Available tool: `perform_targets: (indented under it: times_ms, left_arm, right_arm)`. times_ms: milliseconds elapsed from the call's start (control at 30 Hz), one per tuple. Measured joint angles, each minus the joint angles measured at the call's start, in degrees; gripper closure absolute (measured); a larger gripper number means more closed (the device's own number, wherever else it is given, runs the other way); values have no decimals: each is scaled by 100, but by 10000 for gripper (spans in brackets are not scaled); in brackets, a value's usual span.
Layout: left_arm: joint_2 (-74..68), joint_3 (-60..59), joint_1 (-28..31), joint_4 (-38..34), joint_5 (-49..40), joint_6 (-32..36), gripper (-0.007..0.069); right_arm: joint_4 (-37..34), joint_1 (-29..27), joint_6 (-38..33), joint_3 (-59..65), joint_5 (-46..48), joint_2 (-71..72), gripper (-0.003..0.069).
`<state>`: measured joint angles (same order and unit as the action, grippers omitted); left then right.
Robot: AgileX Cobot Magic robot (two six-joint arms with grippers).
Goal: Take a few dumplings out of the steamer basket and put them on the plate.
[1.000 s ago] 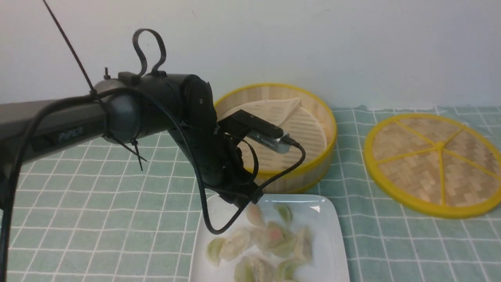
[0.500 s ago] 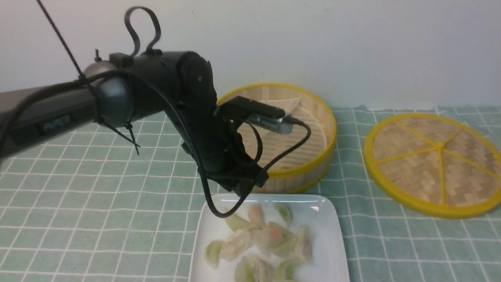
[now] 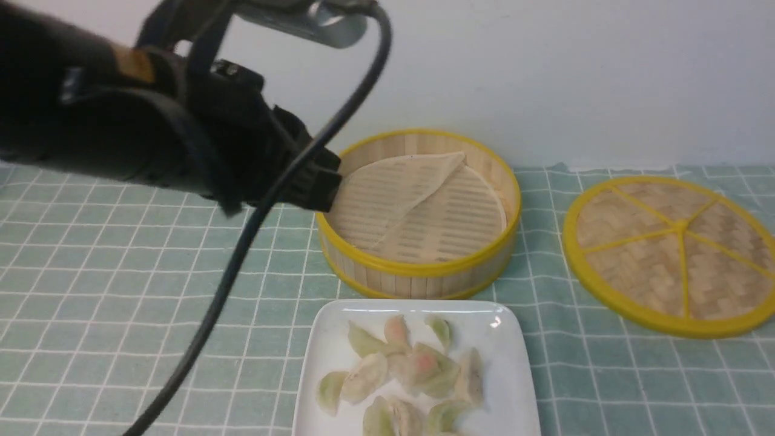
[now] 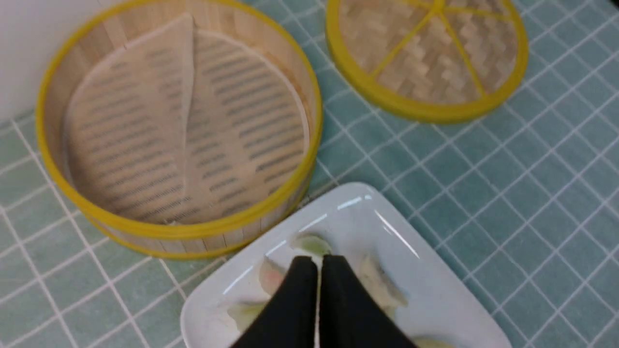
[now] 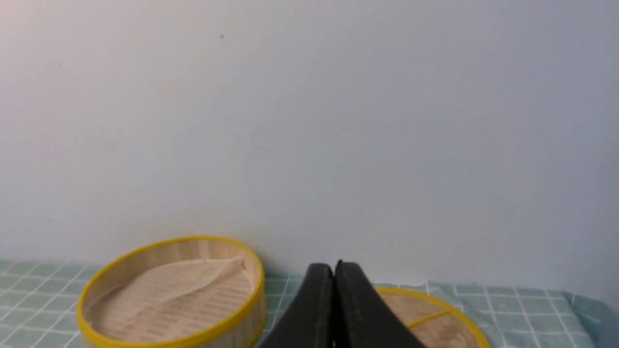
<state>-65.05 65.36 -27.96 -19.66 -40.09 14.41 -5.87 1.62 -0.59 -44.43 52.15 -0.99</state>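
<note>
Left arm: it has swung up and back from over the plate and the basket's near rim, and now looms large and blurred at the near left, which looks to me like a retreat after a drop.
Left fingers point(image 4: 319, 266): pressed together, nothing pinched between them; seen from the wrist, they only overlap the plate in the view.
Right fingers point(image 5: 333, 270): tips together too, as far as I can make out, with nothing seen in them; they're dark against the scene.
Plate point(image 3: 506, 387): on the counter point(image 3: 605, 387), its near edge cut off from the front.
Dumplings point(image 3: 366, 376): clustered on the plate, from its far edge down past the middle; the pale green one point(image 3: 363, 340) toward its far left corner is now in full sight. Where they overlap, an exact count is hard.
Steamer basket point(image 3: 424, 267): just beyond the plate's far edge. I see no dumpling on its liner point(image 3: 448, 212), though the near inside wall is partly hidden. The moving looks finished, I'd say.
Lid point(image 3: 684, 327): flat toward the counter's far right corner, its right rim cropped from the front.
</note>
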Motion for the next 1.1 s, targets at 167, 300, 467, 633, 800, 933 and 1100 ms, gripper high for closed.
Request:
perform_targets:
  times_ms: [167, 300, 467, 633, 800, 933, 1100]
  left_arm:
    - [1374, -1362, 0, -2, 1005, 0, 631]
    - [2456, -2527, 0, -7, 1803, 0, 631]
    - [3391, -3327, 0, -25, 2258, 0, 631]
    - [3899, -3574, 0, -25, 2345, 0, 631]
    - [4059, -3577, 0, -43, 2373, 0, 631]
    - [4059, -3580, 0, -43, 2379, 0, 631]
    - [4059, -3580, 0, -43, 2379, 0, 631]
  right_arm:
    - [-59, 0, 20, 340, -573, 218, 672]
    - [-99, 0, 15, 391, -906, 223, 672]
    - [-112, 0, 15, 396, -952, 223, 672]
    - [-120, 0, 15, 397, -952, 223, 672]
    - [-120, 0, 15, 397, -952, 223, 672]
    - [-120, 0, 15, 397, -952, 223, 672]
    - [-120, 0, 15, 397, -952, 223, 672]
